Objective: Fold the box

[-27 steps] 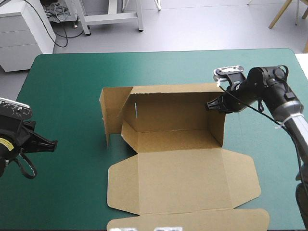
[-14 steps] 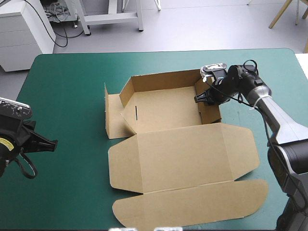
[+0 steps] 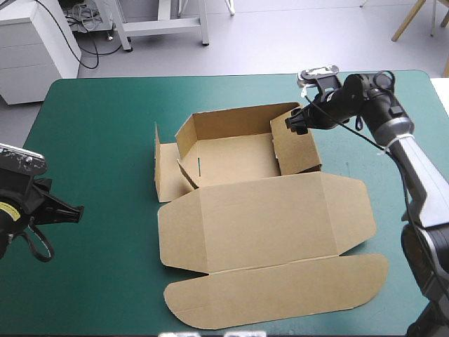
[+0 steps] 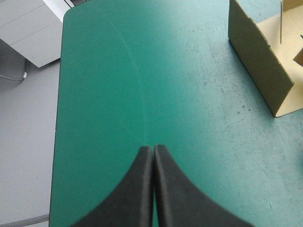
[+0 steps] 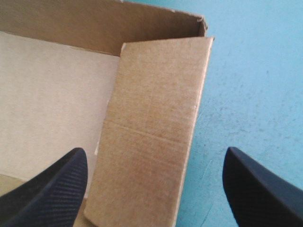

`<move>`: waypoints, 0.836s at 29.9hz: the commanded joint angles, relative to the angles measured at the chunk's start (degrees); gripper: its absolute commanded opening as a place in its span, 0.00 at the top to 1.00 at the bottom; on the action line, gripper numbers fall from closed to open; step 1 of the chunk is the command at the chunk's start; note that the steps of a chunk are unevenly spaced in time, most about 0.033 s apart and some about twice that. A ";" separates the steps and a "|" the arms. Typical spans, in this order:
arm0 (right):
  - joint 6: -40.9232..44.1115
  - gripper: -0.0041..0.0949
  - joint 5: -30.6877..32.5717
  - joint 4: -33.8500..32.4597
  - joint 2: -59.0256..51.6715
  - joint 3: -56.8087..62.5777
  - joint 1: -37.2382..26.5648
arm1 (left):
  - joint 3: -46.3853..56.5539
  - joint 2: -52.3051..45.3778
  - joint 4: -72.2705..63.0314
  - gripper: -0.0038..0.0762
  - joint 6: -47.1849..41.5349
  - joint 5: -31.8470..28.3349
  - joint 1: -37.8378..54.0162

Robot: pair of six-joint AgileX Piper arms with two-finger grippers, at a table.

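High view: the right gripper [image 3: 292, 123] hung wide open and empty above the right wall [image 3: 296, 149] of the box [image 3: 259, 210].
The box lay in the middle of the table [image 3: 98, 119], tray toward the far edge, lid flat toward the near one. That wall stood just under the right gripper's spread jaws. The left gripper [image 3: 76, 209], closed on nothing, sat well apart to the left, so the right arm was nearer.

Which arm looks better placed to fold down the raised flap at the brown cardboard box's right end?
The right. The right fingers, open, hover right at the brown cardboard box's raised end flap; the left fingers are shut over bare teal-green cover, apart from the box.
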 commanded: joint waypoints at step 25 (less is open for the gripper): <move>2.03 0.22 10.57 -4.20 -6.68 -8.85 -0.14 | -1.16 -0.25 0.13 0.96 -0.73 -2.70 0.17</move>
